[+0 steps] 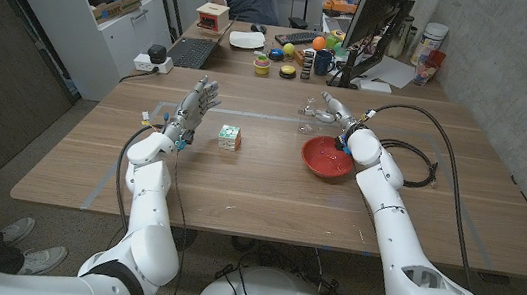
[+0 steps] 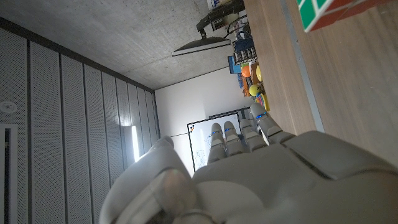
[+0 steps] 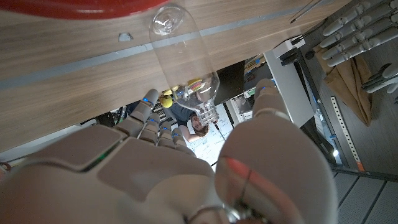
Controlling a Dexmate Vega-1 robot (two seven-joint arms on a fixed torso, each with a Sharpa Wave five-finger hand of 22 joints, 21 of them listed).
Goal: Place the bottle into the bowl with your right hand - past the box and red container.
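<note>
Bottle [image 3: 181,56] by right robot hand [image 1: 336,111] beside red bowl [image 1: 328,158].

The right hand [image 1: 334,108] reaches at a clear bottle [image 1: 310,111] just beyond the red bowl [image 1: 328,157]; the left hand [image 1: 195,105] stands fingers-up near a colourful box [image 1: 229,137] on the counter [image 1: 257,202].

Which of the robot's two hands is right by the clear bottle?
The right hand, reaching at the bottle beyond the red bowl; the left hand stands raised, empty, near the cube.
</note>
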